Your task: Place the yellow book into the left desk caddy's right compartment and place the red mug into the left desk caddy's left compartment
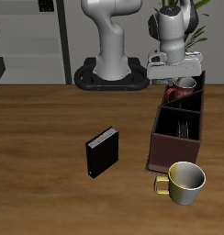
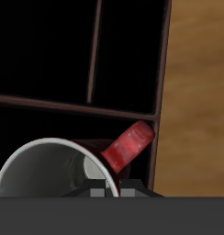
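Where the gripper (image 1: 181,79) hangs over the far end of the left desk caddy (image 1: 178,128), the red mug (image 1: 179,92) is seen directly beneath it, its rim touching the fingers. In the wrist view the mug (image 2: 63,165) is found immediately below the gripper body, with its pale grey inside open toward the camera and its red handle (image 2: 130,147) slanting outward toward the caddy's side wall. The mug appears to be gripped at its rim, though the fingertips themselves are only just seen at the bottom of the wrist view, one on each side of the rim, and too small to be resolved in the exterior view, so the closure cannot be told with certainty. The mug is held upright, its opening facing up, over the caddy's far section; whether it rests on the floor there cannot be made out. The caddy's inside is rendered almost black, only its thin dividers being distinguishable. A pale, striped shape (image 1: 184,128), possibly the yellow book, is glimpsed inside the longer section but is too small to be confirmed. A black book (image 1: 101,152) stands on the table well apart from the caddy, and a gold mug (image 1: 184,181) is set just beside the caddy's near end.
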You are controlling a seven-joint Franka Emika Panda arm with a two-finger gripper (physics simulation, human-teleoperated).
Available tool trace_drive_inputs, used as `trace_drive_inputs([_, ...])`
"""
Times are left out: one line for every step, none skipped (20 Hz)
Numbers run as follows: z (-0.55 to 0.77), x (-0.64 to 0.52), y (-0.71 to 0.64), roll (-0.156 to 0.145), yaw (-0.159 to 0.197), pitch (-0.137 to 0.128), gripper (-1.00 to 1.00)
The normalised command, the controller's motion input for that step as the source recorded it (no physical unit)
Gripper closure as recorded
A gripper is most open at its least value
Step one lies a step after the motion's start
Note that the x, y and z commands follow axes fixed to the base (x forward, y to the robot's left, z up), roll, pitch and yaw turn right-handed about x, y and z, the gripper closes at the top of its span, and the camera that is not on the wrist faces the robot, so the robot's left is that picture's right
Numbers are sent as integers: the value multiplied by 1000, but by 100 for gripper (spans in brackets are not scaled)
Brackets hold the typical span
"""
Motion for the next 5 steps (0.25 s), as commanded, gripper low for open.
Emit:
trace_drive_inputs([-119, 26, -32, -14, 9, 26, 100])
trace_drive_inputs([-249, 261, 12, 32, -15, 128, 100])
trace_drive_inputs([-48, -35, 37, 18, 38, 21, 100])
trace_drive_inputs([-159, 206, -86, -64, -79, 138, 100])
trace_drive_inputs([-191, 128, 124, 111, -123, 198, 100])
